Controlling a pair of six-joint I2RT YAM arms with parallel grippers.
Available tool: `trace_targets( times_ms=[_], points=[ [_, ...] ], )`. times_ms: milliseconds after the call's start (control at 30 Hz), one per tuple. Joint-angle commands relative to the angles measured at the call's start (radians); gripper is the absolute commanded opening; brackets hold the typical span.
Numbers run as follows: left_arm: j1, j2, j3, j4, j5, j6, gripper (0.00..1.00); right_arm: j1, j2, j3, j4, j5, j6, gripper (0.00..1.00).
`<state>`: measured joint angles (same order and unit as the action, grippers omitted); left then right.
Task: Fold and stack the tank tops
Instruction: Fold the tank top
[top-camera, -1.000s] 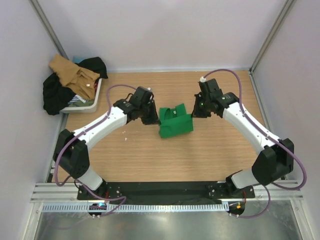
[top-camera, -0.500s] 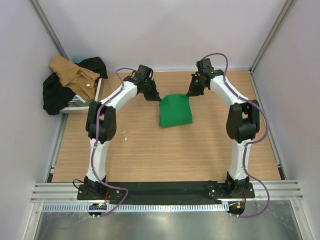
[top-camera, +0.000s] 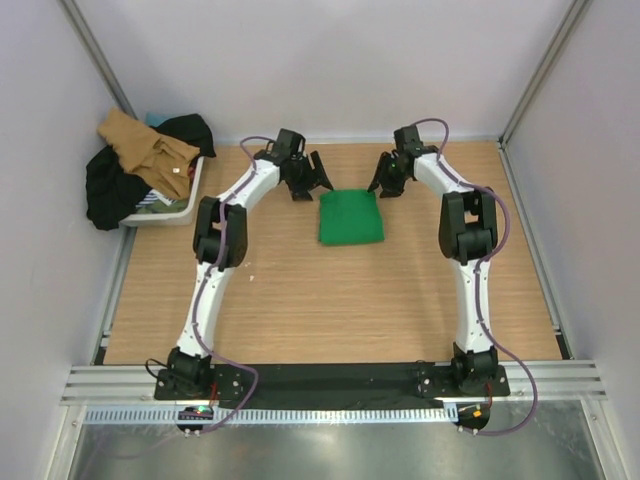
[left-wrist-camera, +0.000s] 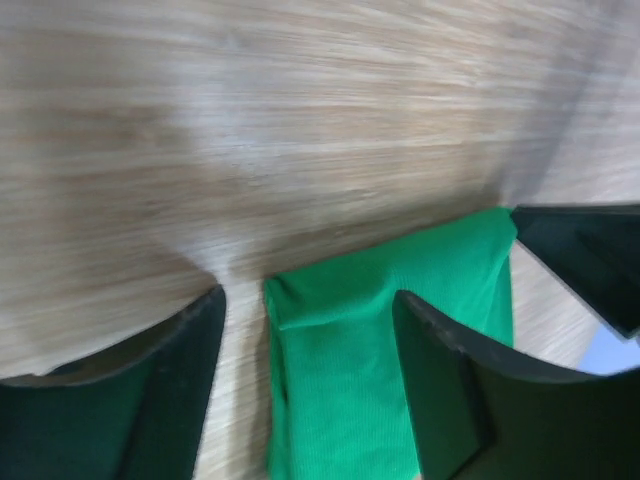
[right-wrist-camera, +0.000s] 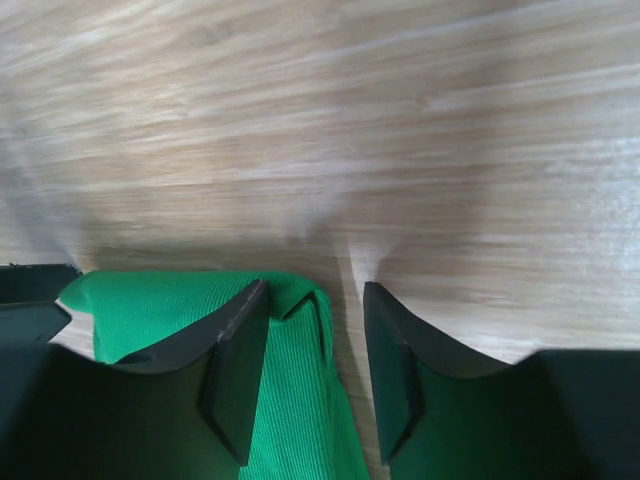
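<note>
Top external view: two tank tops are in sight, and each is placed here from the green tank top (top-camera: 350, 217), which lies folded into one flat rectangle on the wooden table (top-camera: 300, 300), towards its far side. Well off to the left of it, and a little farther back, one white bin (top-camera: 188, 203) holds a heap of clothes. The tan tank top (top-camera: 145, 148) is draped on top of that heap, over black clothing (top-camera: 110, 190) whose pieces cannot be counted.

Two arms reach in. The left gripper (top-camera: 310, 183) stands just beyond the green top's far left corner, its two fingers spread wide. In the left wrist view that corner (left-wrist-camera: 340, 380) shows between the parted fingers (left-wrist-camera: 170, 390), and nothing is pinched. The right gripper (top-camera: 388, 186) stands just beyond the far right corner, its jaws moderately apart. In the right wrist view the cloth corner (right-wrist-camera: 150, 300) lies in the gap, ungripped.
</note>
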<state>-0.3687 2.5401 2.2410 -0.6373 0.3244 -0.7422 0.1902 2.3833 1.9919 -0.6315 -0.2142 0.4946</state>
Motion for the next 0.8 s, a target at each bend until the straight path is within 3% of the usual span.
trace_targets(
  times_ms=[0,67,233,333,400,500,533,633,767],
  points=[
    [0.022,-0.097,-0.050,0.042,0.002,0.032,0.75,-0.003,-0.074,0.002,0.073,-0.008,0.001,0.50],
    [0.033,-0.145,-0.128,0.076,-0.022,0.041,0.81,-0.003,-0.113,-0.039,0.099,-0.010,-0.004,0.51],
    [0.033,-0.305,-0.217,0.088,-0.042,0.070,0.83,-0.002,-0.255,-0.106,0.108,0.004,-0.031,0.55],
    [0.001,-0.401,-0.279,0.100,-0.050,0.081,0.80,-0.002,-0.361,-0.229,0.147,-0.011,-0.037,0.51],
    [-0.038,-0.443,-0.316,0.119,-0.045,0.078,0.75,-0.001,-0.406,-0.286,0.185,-0.036,-0.034,0.40],
    [-0.082,-0.483,-0.380,0.160,-0.009,0.035,0.50,-0.001,-0.469,-0.396,0.260,-0.163,-0.016,0.22],
    [-0.091,-0.485,-0.411,0.177,0.005,0.020,0.34,-0.001,-0.470,-0.430,0.272,-0.253,-0.001,0.17],
    [-0.122,-0.472,-0.463,0.243,0.041,-0.039,0.12,-0.001,-0.472,-0.517,0.344,-0.336,0.056,0.04],
    [-0.136,-0.414,-0.544,0.339,0.088,-0.112,0.00,-0.001,-0.473,-0.683,0.533,-0.460,0.151,0.01]
  ],
)
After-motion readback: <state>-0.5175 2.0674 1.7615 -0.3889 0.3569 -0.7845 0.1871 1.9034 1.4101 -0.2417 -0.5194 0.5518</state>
